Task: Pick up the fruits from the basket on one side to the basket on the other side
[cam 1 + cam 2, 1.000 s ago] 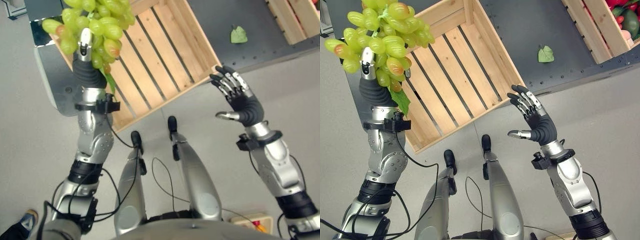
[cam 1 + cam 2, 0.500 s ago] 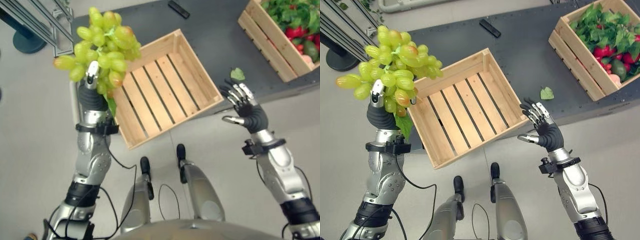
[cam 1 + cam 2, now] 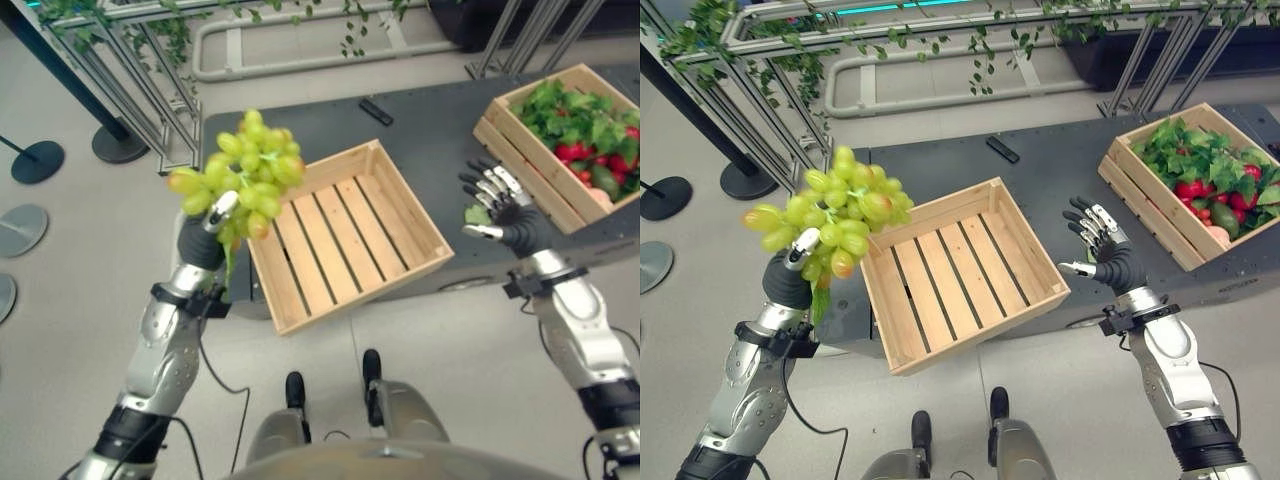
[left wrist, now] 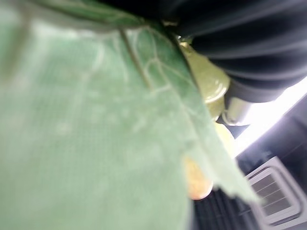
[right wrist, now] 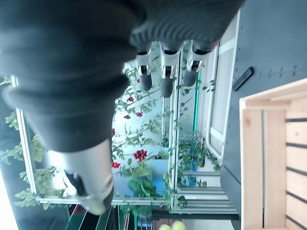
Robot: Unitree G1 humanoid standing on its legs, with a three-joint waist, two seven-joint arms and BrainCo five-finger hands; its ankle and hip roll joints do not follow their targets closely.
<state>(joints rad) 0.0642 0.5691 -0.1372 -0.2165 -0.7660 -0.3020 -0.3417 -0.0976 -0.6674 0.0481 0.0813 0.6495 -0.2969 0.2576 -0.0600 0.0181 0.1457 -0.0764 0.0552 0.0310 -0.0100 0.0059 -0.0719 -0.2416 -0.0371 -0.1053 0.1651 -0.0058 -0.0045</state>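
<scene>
One grape bunch (image 3: 835,210) is held up in the left robot hand (image 3: 790,275), fingers curled on it, beside the empty crate (image 3: 958,271). Right robot hand (image 3: 1103,250) open, above desk (image 3: 1060,160) edge. 2 crates total; 2nd crate (image 3: 1145,200) full w/ fruit & leaves.

You will find no writing, label, number or sign that can be read in any of these views. The wooden crates carry no print that shows, and the small dark flat object (image 3: 1002,149) lying near the far edge of the dark table (image 3: 1060,160) is too small for any marking on it to be made out.
</scene>
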